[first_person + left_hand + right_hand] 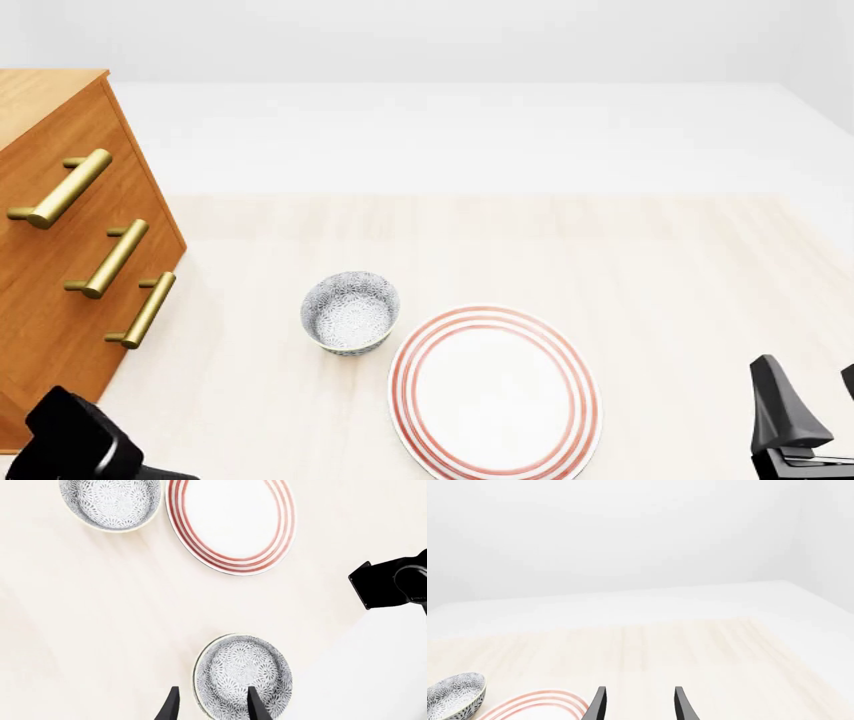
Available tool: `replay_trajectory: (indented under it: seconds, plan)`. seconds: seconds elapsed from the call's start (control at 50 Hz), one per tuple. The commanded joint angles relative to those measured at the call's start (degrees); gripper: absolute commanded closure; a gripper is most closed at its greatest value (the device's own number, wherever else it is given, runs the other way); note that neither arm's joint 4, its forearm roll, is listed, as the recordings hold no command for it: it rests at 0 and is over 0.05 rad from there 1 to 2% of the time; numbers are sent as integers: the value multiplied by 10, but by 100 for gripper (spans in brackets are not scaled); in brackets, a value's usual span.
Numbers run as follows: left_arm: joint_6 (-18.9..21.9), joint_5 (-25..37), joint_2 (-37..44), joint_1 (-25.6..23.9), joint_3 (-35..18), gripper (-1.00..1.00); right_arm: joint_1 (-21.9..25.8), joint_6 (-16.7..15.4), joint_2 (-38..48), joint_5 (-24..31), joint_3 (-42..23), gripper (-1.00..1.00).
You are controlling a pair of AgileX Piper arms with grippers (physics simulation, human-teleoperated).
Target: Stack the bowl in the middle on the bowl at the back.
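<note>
Two grey-and-white speckled bowls show in the left wrist view. The bowl in the middle [241, 676] lies near the table's front edge, below what the front view covers. My left gripper [212, 707] is open over its rim, one finger over its inside and the other outside. The bowl at the back [110, 502] [350, 312] [454, 696] stands apart, just left of the plate. My right gripper [811, 402] [637, 707] is open and empty at the front right, far from both bowls.
A large white plate with red rings [494, 392] [230, 522] [537, 705] lies right of the back bowl. A wooden drawer cabinet with brass handles [74, 260] stands at the left. The right arm [387, 582] crosses the left wrist view. The table ends at its front edge [353, 660].
</note>
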Motion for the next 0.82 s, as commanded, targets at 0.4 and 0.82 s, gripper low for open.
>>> replay_trajectory:
  seconds: [0.4,0.82]
  plan:
    - [33,106,-265,200,-117,-100,1,3,0,2,-1,-100]
    - [27,144,-319,306,-214,-100,-1,33,-1,75,-97,-100]
